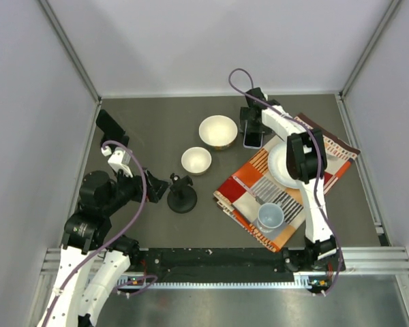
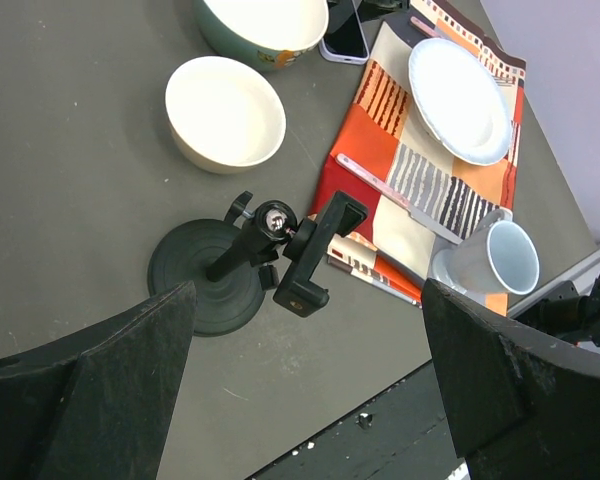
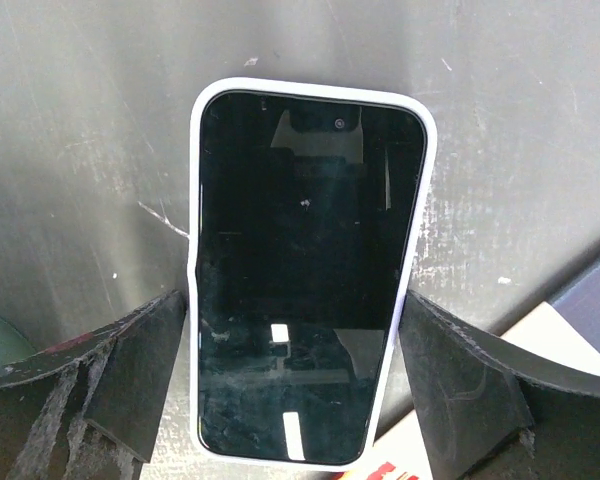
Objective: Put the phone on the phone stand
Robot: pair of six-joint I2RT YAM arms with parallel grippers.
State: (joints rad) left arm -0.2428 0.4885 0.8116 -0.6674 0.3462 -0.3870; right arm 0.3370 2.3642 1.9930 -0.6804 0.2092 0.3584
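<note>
Right claw (image 1: 252,129) is stretched out to the far side of the surface (image 1: 143,129), directly over the phone (image 3: 305,270). The phone lies flat, dark screen up, in a white case. It sits just beside the big bowl (image 1: 218,131) and at the far corner of the striped cloth (image 1: 286,194).

From the wrist view, the two fingers (image 3: 130,380) straddle the lower half of the phone, one on each long side. Their inner edges sit right at the case. Pressing it, or just beside it? Cannot tell from here. The phone shows flat on the surface.

Over on the left, the left claw (image 1: 160,188) is released, fingers spread wide with nothing between them. It hangs above the stand (image 2: 242,255), tilted toward it and not touching. The stand has a black round base on the surface, a short stem, and a clamp head tipped over to one side. Nothing is in the clamp.

The small bowl (image 1: 196,161) sits between the stand and the big bowl. On the cloth are a plate (image 2: 460,85), a knife (image 2: 400,198) and a mug (image 1: 270,216). The phone and the stand are well apart.
</note>
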